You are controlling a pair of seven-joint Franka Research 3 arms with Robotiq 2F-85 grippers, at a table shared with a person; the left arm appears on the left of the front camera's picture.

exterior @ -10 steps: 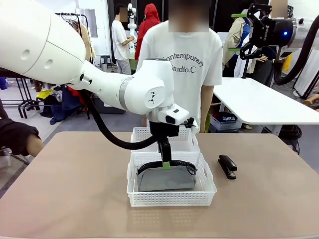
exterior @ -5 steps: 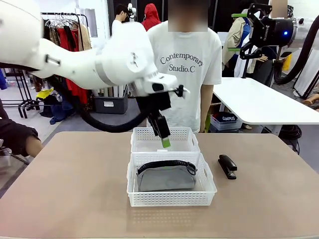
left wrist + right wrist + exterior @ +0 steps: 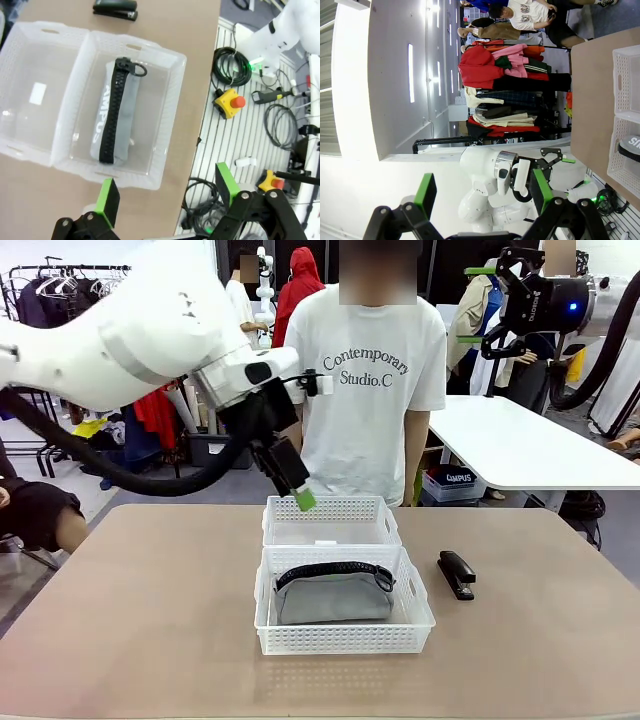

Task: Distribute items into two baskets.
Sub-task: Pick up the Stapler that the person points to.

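Observation:
The grey zip pouch (image 3: 335, 597) lies flat in the nearer white basket (image 3: 345, 640). Behind that one, the far basket (image 3: 330, 508) holds just a small white label. A black stapler (image 3: 456, 573) rests on the table to the right of the near basket. My left gripper (image 3: 298, 497) hangs open and empty above the far basket's left rear corner. From the left wrist view, the pouch (image 3: 116, 120), its basket (image 3: 167, 75), the empty basket (image 3: 30, 55) and the stapler (image 3: 116, 7) lie well beyond my left gripper (image 3: 165, 181). My right gripper (image 3: 475, 305) stays open high at the right, seen also as my right gripper (image 3: 481, 182).
A person in a white T-shirt (image 3: 375, 380) stands at the table's far edge behind the baskets. The tan table (image 3: 150, 620) has bare room left and right of the baskets. Cables and a yellow stop button (image 3: 230, 102) lie on the floor past the table edge.
My left gripper has risen out of the near basket and swung up and to the left, leaving the pouch lying there. The right arm has not moved.

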